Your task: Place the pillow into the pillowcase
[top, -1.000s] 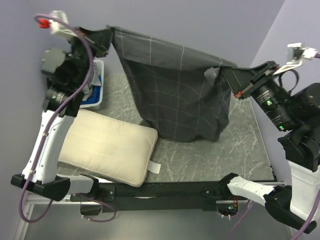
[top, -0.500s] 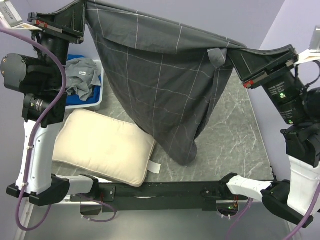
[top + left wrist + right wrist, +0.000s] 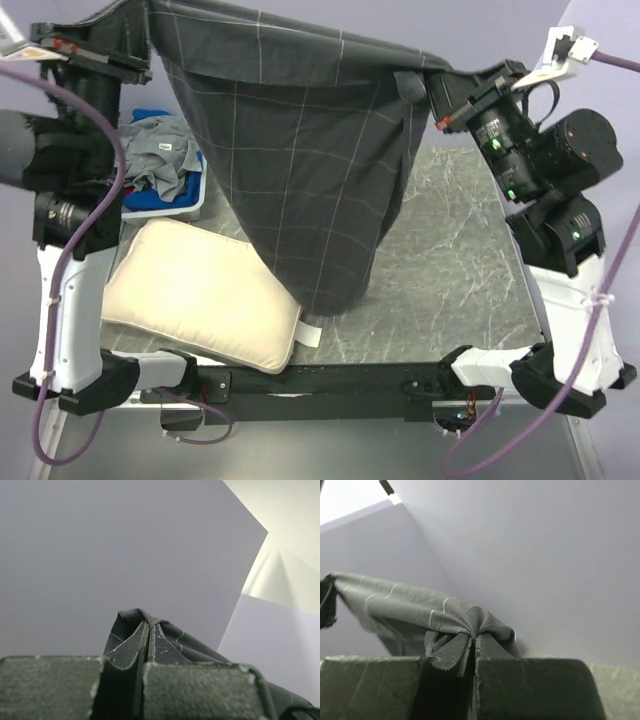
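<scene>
Left hand (image 3: 148, 22) and right hand (image 3: 437, 97) each clench a corner of the pillowcase (image 3: 300, 180), which hangs between them beside the pillow (image 3: 200, 295).

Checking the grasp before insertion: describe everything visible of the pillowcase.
The pillowcase is dark charcoal cloth with a thin pale grid. It hangs lifted, its top edge stretched between the left claw and right claw, each shut on a bunched corner. The body drapes down, narrowing to a low tip beside the pillow; contact there is unclear.
</scene>
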`<state>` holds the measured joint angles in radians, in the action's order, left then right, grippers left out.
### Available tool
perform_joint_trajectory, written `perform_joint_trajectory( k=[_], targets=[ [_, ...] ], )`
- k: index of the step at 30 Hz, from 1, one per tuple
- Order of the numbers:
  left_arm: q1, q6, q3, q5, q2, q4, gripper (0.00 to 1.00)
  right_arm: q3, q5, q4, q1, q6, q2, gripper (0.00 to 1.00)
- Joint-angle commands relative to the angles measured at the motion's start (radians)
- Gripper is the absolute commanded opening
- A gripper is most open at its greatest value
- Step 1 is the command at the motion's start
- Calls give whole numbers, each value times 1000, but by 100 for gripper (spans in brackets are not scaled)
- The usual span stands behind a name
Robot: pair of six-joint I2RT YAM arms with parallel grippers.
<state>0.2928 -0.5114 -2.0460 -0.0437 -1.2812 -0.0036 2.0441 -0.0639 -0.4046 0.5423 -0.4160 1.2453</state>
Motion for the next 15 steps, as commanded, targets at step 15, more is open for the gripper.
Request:
perform_joint_trajectory(
  k=[15],
  targets=[
    [-11, -77, 151, 431, 266, 22, 1, 354, 48, 279, -146, -116, 434, 0]
  ],
)
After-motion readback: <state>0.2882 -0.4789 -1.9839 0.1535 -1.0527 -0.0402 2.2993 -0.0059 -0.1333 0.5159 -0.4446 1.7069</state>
